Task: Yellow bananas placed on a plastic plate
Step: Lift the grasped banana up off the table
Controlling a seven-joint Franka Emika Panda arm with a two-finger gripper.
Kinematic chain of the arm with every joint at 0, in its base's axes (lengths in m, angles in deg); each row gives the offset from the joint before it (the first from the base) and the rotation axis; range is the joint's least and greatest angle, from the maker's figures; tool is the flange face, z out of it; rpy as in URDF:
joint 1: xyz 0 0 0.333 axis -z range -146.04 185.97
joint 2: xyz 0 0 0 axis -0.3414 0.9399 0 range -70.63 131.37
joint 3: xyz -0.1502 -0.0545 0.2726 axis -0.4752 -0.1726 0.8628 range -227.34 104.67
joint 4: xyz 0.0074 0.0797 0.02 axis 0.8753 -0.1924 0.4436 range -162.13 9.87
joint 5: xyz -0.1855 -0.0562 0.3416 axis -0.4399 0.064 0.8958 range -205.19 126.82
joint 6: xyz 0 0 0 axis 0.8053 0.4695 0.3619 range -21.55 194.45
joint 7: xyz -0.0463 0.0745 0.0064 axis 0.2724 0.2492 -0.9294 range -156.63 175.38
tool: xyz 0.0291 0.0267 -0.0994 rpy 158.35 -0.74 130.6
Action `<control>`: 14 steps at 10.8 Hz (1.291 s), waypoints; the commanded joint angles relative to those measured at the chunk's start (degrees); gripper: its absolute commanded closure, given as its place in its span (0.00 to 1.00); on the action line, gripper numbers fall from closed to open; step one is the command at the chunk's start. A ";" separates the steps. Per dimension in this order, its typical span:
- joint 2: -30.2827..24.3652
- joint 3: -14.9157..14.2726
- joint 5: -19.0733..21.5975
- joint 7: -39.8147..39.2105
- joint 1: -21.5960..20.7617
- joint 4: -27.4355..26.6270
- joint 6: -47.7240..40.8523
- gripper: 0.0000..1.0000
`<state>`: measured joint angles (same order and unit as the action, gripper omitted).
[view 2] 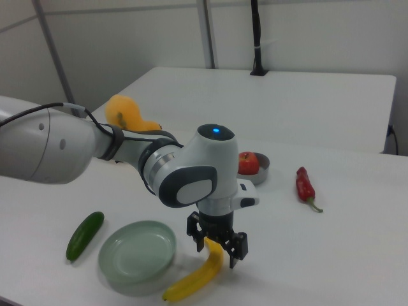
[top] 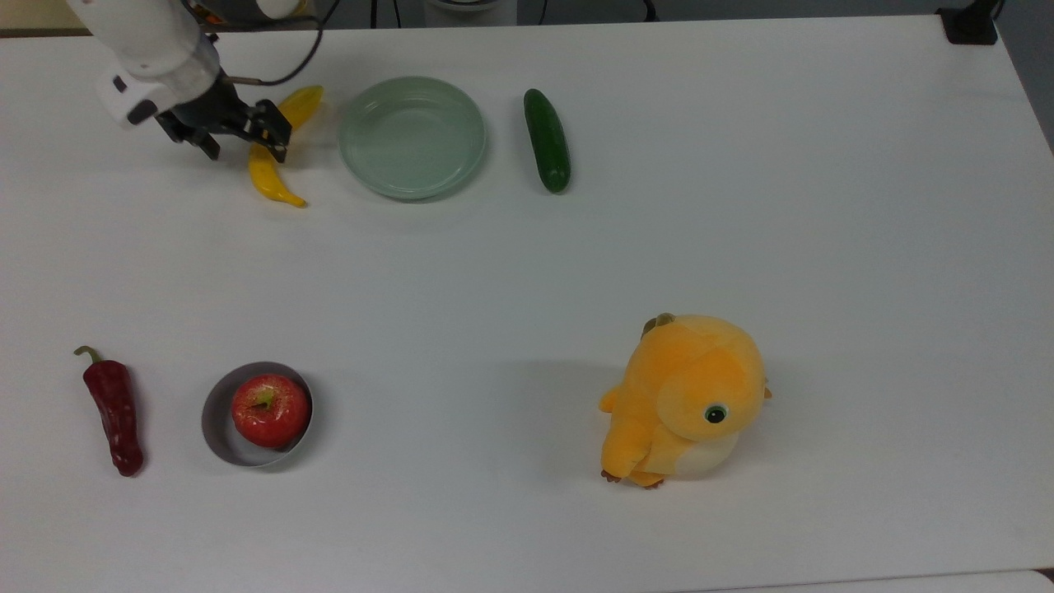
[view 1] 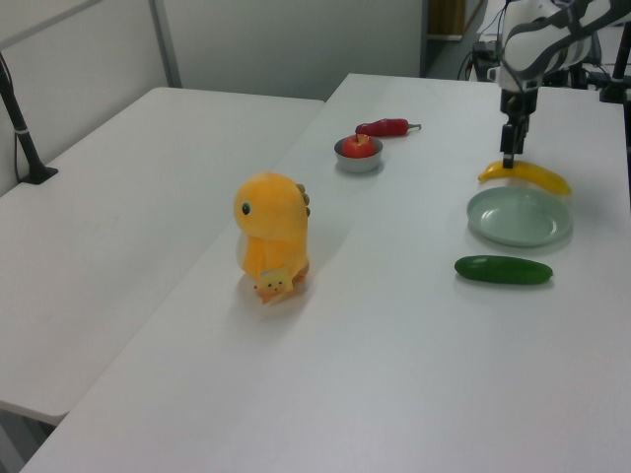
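The yellow banana (top: 276, 185) lies flat on the white table, just left of the pale grey-green plastic plate (top: 412, 136) in the top view. My gripper (top: 245, 152) hangs over the banana's middle and is open, one finger on each side of the fruit. The right view shows the gripper (view 2: 217, 250) low over the banana (view 2: 191, 284), its fingers straddling it beside the plate (view 2: 137, 255). In the left view, the gripper (view 1: 509, 158) points down at the banana (view 1: 537, 177), behind the plate (view 1: 520, 217). The plate holds nothing.
A dark green cucumber (top: 547, 140) lies right of the plate in the top view. Near the table's front stand a dark red chili (top: 113, 412), a grey bowl (top: 216, 428) with a red apple (top: 270, 409), and an orange plush toy (top: 687, 399).
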<state>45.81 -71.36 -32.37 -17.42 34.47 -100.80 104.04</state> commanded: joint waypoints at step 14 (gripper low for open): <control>-4.71 -2.45 0.39 -15.29 2.80 4.44 -11.89 0.99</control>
<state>44.73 -71.81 -32.38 -28.20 37.12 -98.01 98.09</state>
